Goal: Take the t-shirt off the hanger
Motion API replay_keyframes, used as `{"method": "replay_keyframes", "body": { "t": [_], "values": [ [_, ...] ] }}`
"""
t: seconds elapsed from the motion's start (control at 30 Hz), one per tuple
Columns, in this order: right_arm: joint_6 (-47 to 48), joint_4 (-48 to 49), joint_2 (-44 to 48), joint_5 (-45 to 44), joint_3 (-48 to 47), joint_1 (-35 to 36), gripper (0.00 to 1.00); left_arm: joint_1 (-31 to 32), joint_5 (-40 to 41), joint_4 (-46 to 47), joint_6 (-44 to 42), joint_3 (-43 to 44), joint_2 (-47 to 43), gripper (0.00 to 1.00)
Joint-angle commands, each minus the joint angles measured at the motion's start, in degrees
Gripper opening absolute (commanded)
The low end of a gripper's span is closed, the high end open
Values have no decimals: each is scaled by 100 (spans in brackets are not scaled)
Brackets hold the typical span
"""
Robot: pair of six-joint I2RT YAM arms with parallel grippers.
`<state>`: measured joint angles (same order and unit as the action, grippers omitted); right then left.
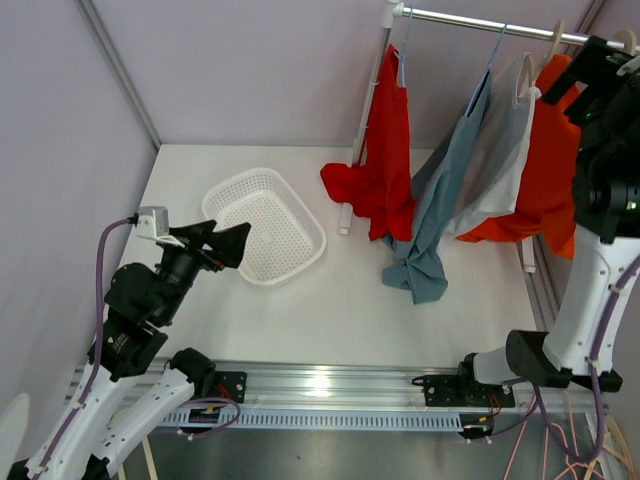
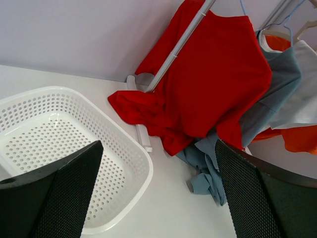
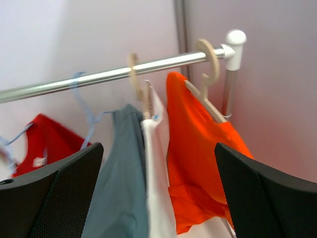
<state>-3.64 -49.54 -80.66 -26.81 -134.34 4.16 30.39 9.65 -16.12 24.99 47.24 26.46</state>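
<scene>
Several t-shirts hang from a metal rail (image 1: 480,25): a red one (image 1: 392,150), a blue-grey one (image 1: 445,190) on a blue wire hanger (image 1: 497,50), a white one (image 1: 500,160) and an orange one (image 1: 548,170) on a wooden hanger (image 3: 208,79). The red and blue-grey hems droop onto the table. My right gripper (image 1: 600,62) is raised at rail height, open, facing the orange shirt (image 3: 198,148) and white shirt (image 3: 158,188), touching neither. My left gripper (image 1: 222,240) hovers open over the basket's near side, far from the shirts, with nothing between its fingers.
A white perforated basket (image 1: 262,225) sits on the table at centre left, its rim (image 2: 143,168) well below my left gripper (image 2: 158,163). The rack's upright post (image 1: 365,110) and foot (image 1: 345,215) stand behind the red shirt (image 2: 213,84). Walls close in left and right.
</scene>
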Motion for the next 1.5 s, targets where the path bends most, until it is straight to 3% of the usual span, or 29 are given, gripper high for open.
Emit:
{"method": "replay_keyframes", "body": {
  "t": [0.0, 0.07, 0.1, 0.4, 0.5, 0.9, 1.1, 1.3, 1.47],
  "values": [
    [-829, -66, -510, 2139, -5, -1537, 99, 37, -279, 285, 32, 21, 52, 100],
    [-1364, 189, -617, 3228, 327, -2380, 100, 28, -349, 241, 32, 48, 114, 99],
    [-1455, 373, -661, 3356, 399, -2507, 100, 28, -350, 223, 41, 48, 114, 99],
    [-956, 919, -1223, 3542, 584, -2649, 96, 28, -455, 487, 216, -303, -36, 100],
    [-727, 1016, -1373, 3279, 620, -2649, 92, 37, -482, 557, 225, -400, 17, 100],
    [170, 1684, -1584, 1784, 1068, -2710, 93, 28, -517, 768, 111, -488, 483, 100],
    [179, 1851, -2006, 2196, 778, -3000, 80, 37, -762, 1032, -47, -401, 667, 99],
    [144, 2334, -2340, 2557, 848, -3097, 80, 168, -1053, 970, -214, 13, 1221, 99],
    [30, 2572, -2472, 3146, 735, -3106, 82, 634, -439, 1409, -451, -92, 1142, 100]
  ]
}}
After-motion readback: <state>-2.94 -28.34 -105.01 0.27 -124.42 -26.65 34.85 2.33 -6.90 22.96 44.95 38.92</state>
